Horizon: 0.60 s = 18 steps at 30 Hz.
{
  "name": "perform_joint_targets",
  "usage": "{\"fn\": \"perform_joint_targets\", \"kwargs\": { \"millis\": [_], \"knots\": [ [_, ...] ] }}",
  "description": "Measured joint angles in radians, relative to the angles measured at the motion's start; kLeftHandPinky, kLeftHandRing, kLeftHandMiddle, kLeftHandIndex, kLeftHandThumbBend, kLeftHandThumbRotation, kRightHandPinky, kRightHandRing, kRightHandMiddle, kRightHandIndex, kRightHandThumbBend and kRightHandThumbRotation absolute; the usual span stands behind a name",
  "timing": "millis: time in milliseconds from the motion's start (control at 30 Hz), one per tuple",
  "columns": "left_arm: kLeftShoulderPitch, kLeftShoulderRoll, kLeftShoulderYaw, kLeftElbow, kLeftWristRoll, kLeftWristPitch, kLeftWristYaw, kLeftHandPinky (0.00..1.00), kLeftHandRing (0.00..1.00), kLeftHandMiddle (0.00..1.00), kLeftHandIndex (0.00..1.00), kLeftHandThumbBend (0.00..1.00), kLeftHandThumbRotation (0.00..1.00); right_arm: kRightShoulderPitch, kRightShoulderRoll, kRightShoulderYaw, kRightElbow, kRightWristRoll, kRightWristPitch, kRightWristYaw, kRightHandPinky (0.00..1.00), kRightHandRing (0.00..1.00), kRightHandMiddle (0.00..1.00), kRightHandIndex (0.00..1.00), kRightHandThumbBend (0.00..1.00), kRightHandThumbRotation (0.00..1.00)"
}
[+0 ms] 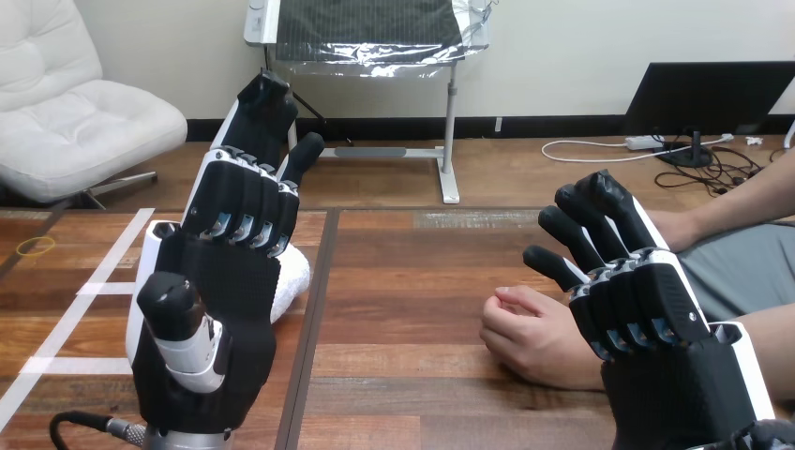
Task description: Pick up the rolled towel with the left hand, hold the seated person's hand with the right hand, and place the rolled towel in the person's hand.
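Left hand point(220, 309): raised over the bench's left part, palm toward the camera, fingers straight and pointing up and away, thumb apart from them. It clasps nothing.
Rolled towel point(296, 272): white, lying on the bench point(422, 281) right behind the left hand. Mostly hidden by the palm, w/ one end showing past the hand's right edge. Can't tell if hand and towel touch.
Right hand point(670, 375): at the view's right, fingers straight and a bit spread, pointing up-left, not wrapped round anything.
Person's hand point(530, 333): resting on the bench, fingers loosely curled, just left of the right hand. Its wrist end runs behind the robot's knuckles; contact btw the two can't be made out, and no robot finger curls round it.
Person's forearm point(741, 197): comes in from the right edge, ending behind the right hand's fingertips.
White tape lines point(117, 248): on the bench at far left.
Small yellow ring point(37, 246): flat on the bench near the left edge — well apart from the towel.
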Motion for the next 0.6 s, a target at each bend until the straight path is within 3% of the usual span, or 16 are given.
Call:
{"fn": "perform_joint_targets", "kwargs": {
  "millis": [600],
  "knots": [
    [0.000, 0.000, 0.000, 0.000, 0.005, 0.000, 0.003, 0.94, 0.99, 0.97, 0.91, 0.84, 0.93, 0.000, -0.001, -0.001, 0.000, 0.004, 0.000, 0.002, 0.86, 0.93, 0.94, 0.93, 0.99, 1.00]
  ]
}}
